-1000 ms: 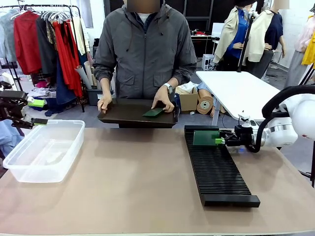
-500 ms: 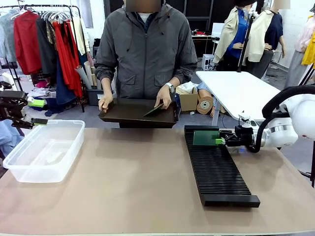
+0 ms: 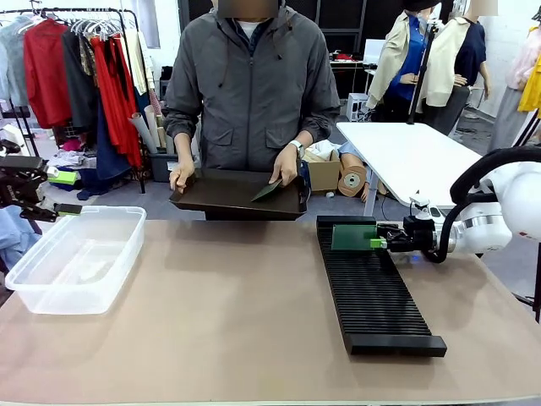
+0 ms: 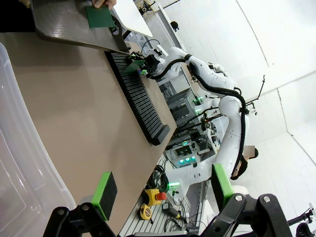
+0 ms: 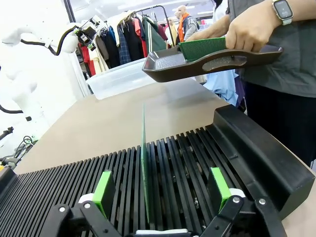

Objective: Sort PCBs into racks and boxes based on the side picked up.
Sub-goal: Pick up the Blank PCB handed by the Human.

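Across the table, a person holds a dark tray (image 3: pixel 220 199) and tilts a green PCB (image 3: pixel 267 191) up on it with one hand. A second PCB (image 3: pixel 353 238) stands upright in a slot at the far end of the black rack (image 3: pixel 372 296). My right gripper (image 3: pixel 378 243) is open there. In the right wrist view its pads (image 5: pixel 103 192) stand well clear on either side of the edge-on PCB (image 5: pixel 144 168). My left gripper (image 4: pixel 163 190) hangs open and holds nothing, at the left end of the clear box (image 3: pixel 76 258).
The person stands at the far table edge, holding the tray just past it. A clothes rail, a white table and cardboard boxes lie beyond. Bare tabletop lies between the box and the rack.
The person's hand has lifted one edge of the PCB on the tray, from flat to tilted. Neither arm has moved.
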`<state>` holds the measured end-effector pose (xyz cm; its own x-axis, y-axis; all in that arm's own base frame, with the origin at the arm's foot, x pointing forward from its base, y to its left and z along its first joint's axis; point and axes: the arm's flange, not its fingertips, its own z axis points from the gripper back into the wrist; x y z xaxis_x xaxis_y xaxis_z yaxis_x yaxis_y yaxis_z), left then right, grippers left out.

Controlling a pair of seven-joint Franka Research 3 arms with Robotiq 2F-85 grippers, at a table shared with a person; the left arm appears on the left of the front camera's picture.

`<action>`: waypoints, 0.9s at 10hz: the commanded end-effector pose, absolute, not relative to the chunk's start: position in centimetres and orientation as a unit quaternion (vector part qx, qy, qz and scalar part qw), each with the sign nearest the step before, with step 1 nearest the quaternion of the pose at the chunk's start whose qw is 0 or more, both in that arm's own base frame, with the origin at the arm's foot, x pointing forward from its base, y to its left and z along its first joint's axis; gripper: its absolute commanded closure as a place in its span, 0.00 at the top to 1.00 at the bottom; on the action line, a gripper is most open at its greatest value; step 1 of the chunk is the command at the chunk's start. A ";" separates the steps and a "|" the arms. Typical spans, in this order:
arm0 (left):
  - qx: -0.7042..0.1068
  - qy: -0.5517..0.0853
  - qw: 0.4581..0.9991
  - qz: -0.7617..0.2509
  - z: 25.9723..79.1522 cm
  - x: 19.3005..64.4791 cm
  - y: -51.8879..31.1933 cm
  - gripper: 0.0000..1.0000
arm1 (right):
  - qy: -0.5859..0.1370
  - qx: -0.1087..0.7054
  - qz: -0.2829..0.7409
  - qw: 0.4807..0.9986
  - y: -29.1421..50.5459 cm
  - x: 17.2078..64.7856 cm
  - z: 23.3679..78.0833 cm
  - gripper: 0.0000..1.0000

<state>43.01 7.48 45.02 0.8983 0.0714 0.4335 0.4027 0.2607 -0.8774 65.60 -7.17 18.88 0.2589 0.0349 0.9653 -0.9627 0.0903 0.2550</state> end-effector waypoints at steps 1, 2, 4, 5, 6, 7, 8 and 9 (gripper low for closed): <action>-0.602 -0.195 0.767 -0.105 45.3 43.0 7.5 1.00 | -0.441 0.527 0.421 0.592 -7.0 65.7 19.0 1.00; -0.602 -0.195 0.767 -0.105 45.3 43.0 7.5 1.00 | -0.441 0.527 0.421 0.592 -7.0 65.7 19.0 1.00; -0.602 -0.195 0.767 -0.105 45.3 43.0 7.5 1.00 | -0.440 0.527 0.421 0.593 -7.2 65.6 18.9 1.00; -0.602 -0.195 0.767 -0.105 45.3 43.0 7.5 1.00 | -0.448 0.530 0.422 0.583 -6.8 65.4 20.6 1.00; -0.602 -0.195 0.767 -0.105 45.3 43.0 7.5 1.00 | -0.456 0.527 0.431 0.572 -6.5 65.2 22.2 1.00; -0.602 -0.195 0.767 -0.105 45.3 43.0 7.5 1.00 | -0.458 0.525 0.438 0.569 -6.4 64.8 23.8 1.00; -0.602 -0.195 0.767 -0.105 45.3 43.0 7.5 1.00 | -0.455 0.523 0.438 0.573 -6.6 64.2 25.5 1.00; -0.602 -0.195 0.767 -0.105 45.3 43.0 7.5 1.00 | -0.448 0.534 0.431 0.572 -6.5 62.9 27.6 1.00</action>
